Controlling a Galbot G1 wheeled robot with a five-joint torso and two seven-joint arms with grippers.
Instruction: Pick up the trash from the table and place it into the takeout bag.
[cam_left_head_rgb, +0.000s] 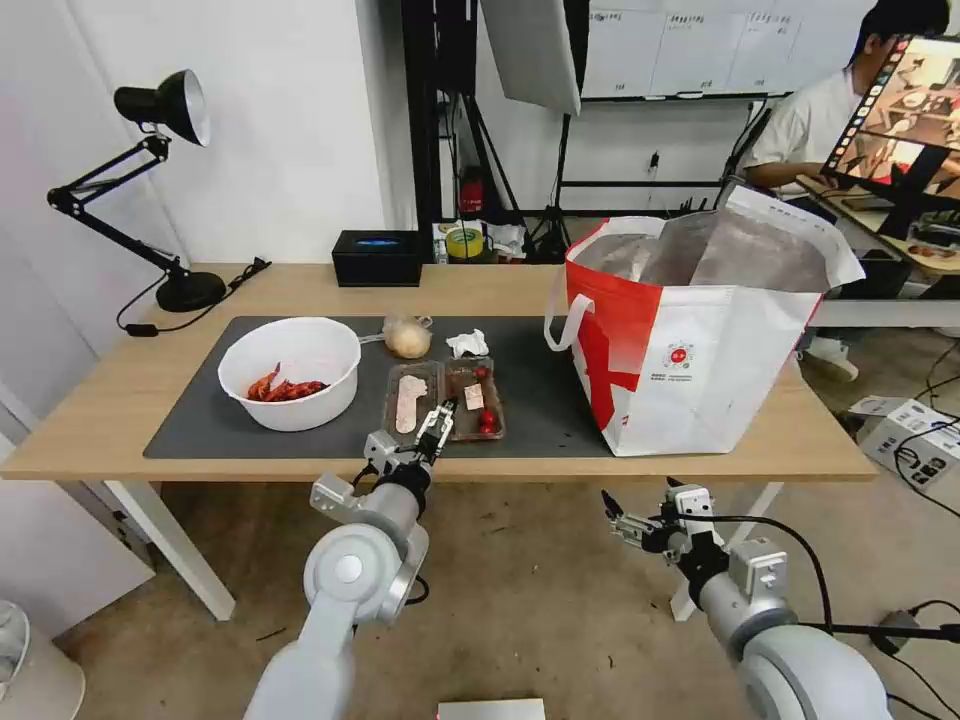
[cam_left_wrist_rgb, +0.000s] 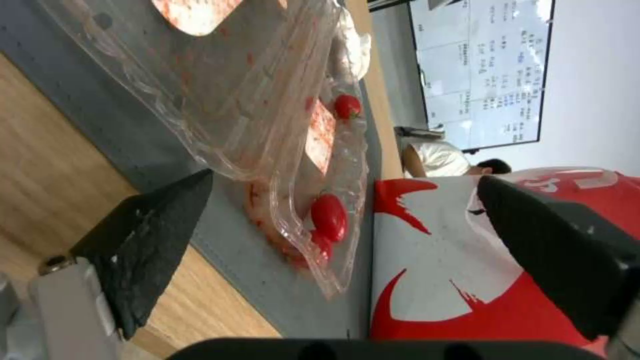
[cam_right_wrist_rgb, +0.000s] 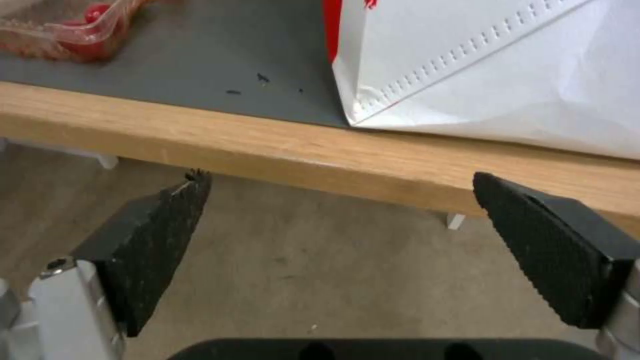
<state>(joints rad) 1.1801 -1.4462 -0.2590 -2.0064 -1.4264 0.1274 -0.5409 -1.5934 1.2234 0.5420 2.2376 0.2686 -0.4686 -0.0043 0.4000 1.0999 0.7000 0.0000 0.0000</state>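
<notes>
On the light wood table (cam_left_head_rgb: 120, 400), the left gripper (cam_left_head_rgb: 437, 425) reaches for the clear hinged food tray with scraps (cam_left_head_rgb: 445, 398).

From left to right on the dark grey mat (cam_left_head_rgb: 190, 420) lie the white round plastic bowl with red crayfish shells (cam_left_head_rgb: 290, 372), the small clear bag with a beige lump (cam_left_head_rgb: 407, 337), the tray and the crumpled white tissue (cam_left_head_rgb: 467, 343); the large white-and-red takeout bag (cam_left_head_rgb: 690, 345) stands open at the right. The left gripper, jaws wide, hovers at the tray's near edge. I think it should close on the thin rim squarely, so the scraps do not spill. Free mat lies between tray and bag for the carry. The right gripper (cam_left_head_rgb: 625, 520) waits wide open below the table edge.
</notes>
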